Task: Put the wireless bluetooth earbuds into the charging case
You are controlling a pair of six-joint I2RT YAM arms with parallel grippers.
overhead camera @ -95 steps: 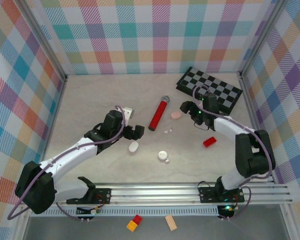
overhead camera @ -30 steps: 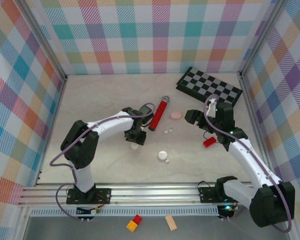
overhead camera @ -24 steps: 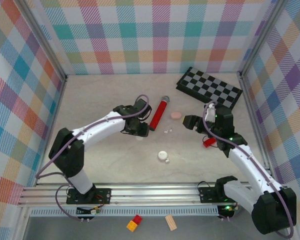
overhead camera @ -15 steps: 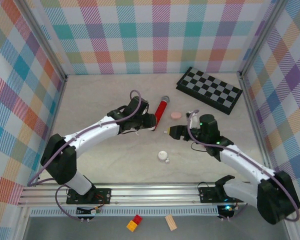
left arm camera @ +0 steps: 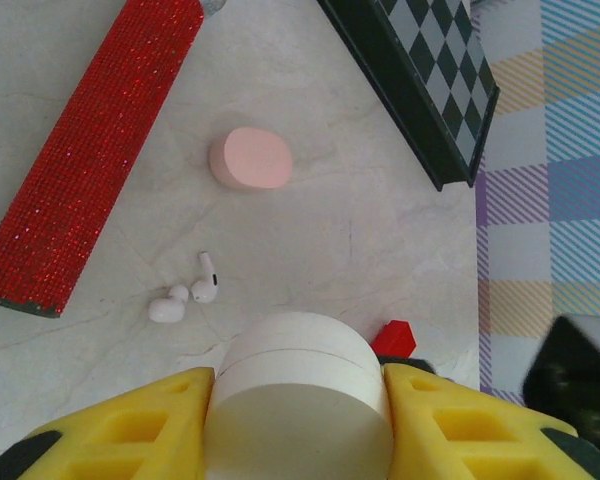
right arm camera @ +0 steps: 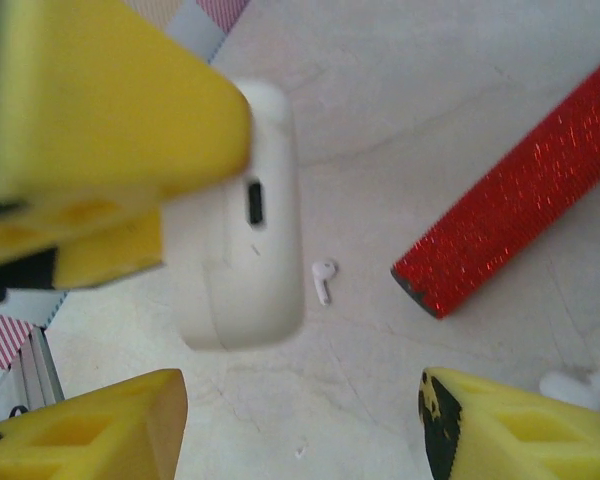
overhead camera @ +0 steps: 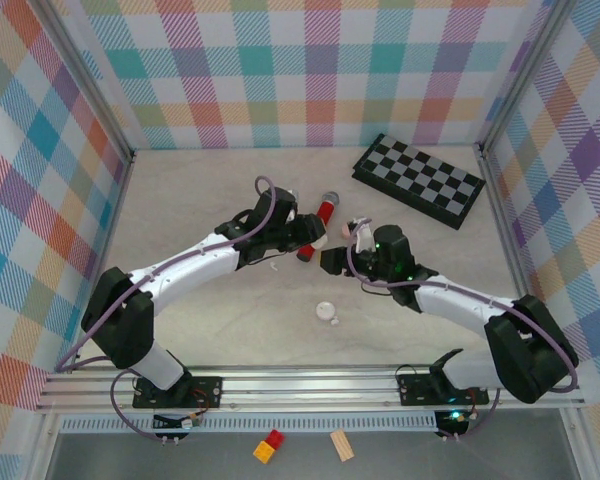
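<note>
- Grip check, left side: your left fingers (left arm camera: 130, 425) hold the white charging case (left arm camera: 298, 365) squeezed between them. In the left wrist view one yellow finger sits at 9 o'clock of the case and the other at 3 o'clock. A seam line runs across its rounded body.
- Your right fingers (right arm camera: 90, 425) stand wide apart with nothing between them. They face the held case, whose dark slot shows in the right wrist view.
- From above, both arms meet near the middle of the counter (overhead camera: 200, 200), with your right fingers close to the left ones, at about 4 o'clock of them.
- Two white earbuds (left arm camera: 167, 308) lie on the counter just beside each other. In the left wrist view they are at about 10 o'clock of the held case, apart from it.
- One more white earbud (right arm camera: 323, 281) lies on the counter between the case and the near end of the red microphone (right arm camera: 520, 190), seen from your right wrist.
- A pink case (left arm camera: 250, 160) sits at 12 o'clock of the two earbuds, with the microphone at its 9 o'clock and the checkerboard (left arm camera: 420, 80) at its 2 o'clock.
- A small red block (left arm camera: 393, 338) peeks out at 1 o'clock of the held case.
- From above, a round white case (overhead camera: 326, 311) lies at 6 o'clock of both sets of fingers, apart from them.
</note>
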